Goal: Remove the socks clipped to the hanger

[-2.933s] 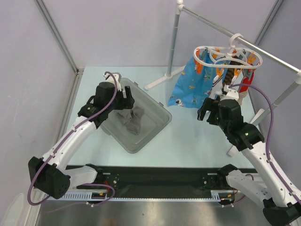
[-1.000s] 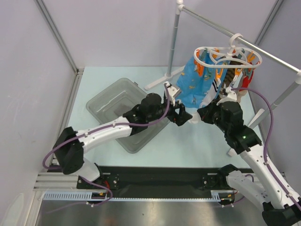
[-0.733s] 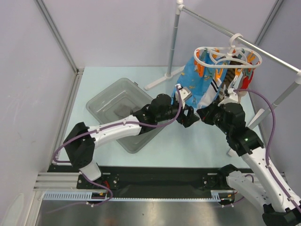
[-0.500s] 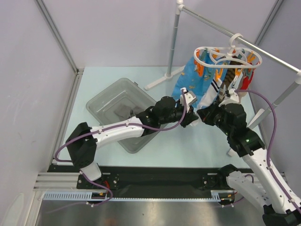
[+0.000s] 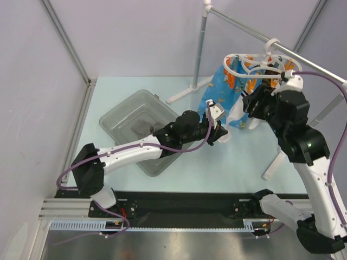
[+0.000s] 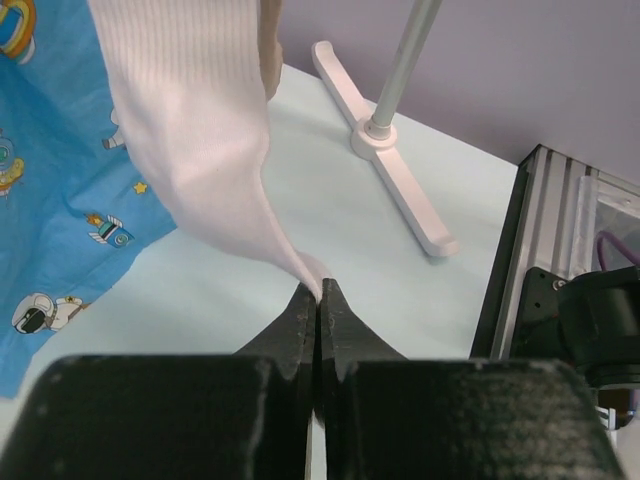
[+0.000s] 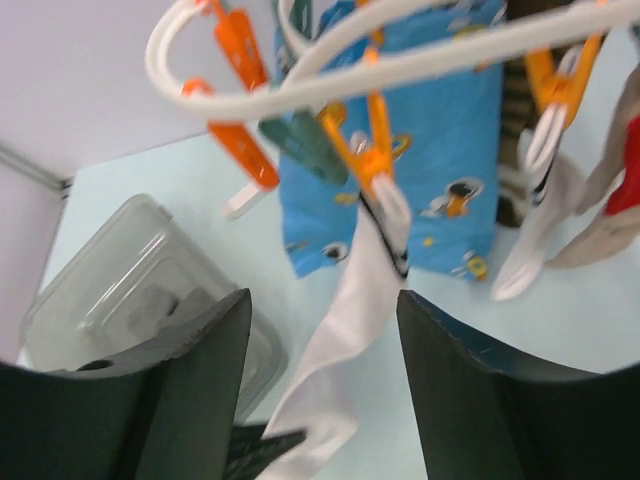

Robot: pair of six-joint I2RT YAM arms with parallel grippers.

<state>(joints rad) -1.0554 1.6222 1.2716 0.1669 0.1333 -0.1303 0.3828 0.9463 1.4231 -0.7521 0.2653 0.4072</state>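
- Why is the white sock [image 6: 200, 130] pulled out to the side?
- Its toe is pinched by the left gripper [image 6: 318, 300], which is pressed tight on the very tip. It looks as if the sock is stretched so that its clip can be reached.

- Where is the top of it held?
- The cuff is bitten by an orange clip [image 7: 372, 150] on the hanger [image 7: 300, 85], which is hooked over the silver rail [image 5: 303, 59]. The right gripper [image 7: 322, 295] is held up just in front of that clip, spread wide, with nothing in it. Probably the sock is to be tugged loose there.

- What is the sock like?
- Soft ribbed cloth, long and floppy. The blue cloth [image 6: 60, 180] beside it is thin, with little cartoons printed on it. The hanger is a hard, smooth ring of white plastic.

- Why is the grey tub [image 5: 116, 116] set on the table [image 5: 238, 162] nearby?
- Likely so that freed socks can be dropped in.
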